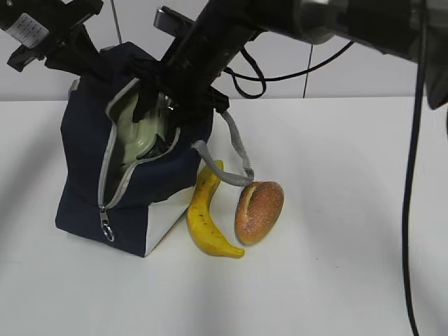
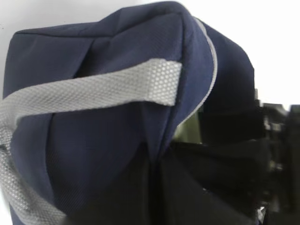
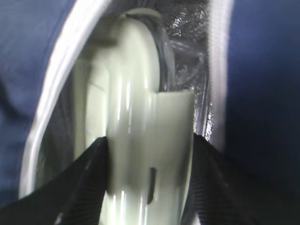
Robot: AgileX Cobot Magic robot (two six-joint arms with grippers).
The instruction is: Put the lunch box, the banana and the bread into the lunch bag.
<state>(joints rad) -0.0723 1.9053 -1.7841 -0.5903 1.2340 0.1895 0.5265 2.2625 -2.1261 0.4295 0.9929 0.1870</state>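
The navy lunch bag (image 1: 84, 140) stands at the left with its zipper open. The lunch box (image 1: 143, 133), its sage-green lid showing, sits partly inside the opening. My right gripper (image 1: 162, 105) reaches across into the opening. In the right wrist view the right gripper (image 3: 149, 140) is shut on the lunch box (image 3: 136, 93), one finger on each side. My left gripper (image 1: 98, 59) is at the bag's top rear. In the left wrist view the left gripper (image 2: 161, 178) pinches the bag's fabric (image 2: 93, 140). The banana (image 1: 206, 224) and the bread (image 1: 259, 210) lie on the table right of the bag.
A grey strap handle (image 1: 234, 157) hangs from the bag over the banana's far end. Another strap (image 2: 93, 91) crosses the bag's top. The zipper pull (image 1: 106, 227) hangs at the bag's lower front. The white table (image 1: 336, 266) stretches to the right and front.
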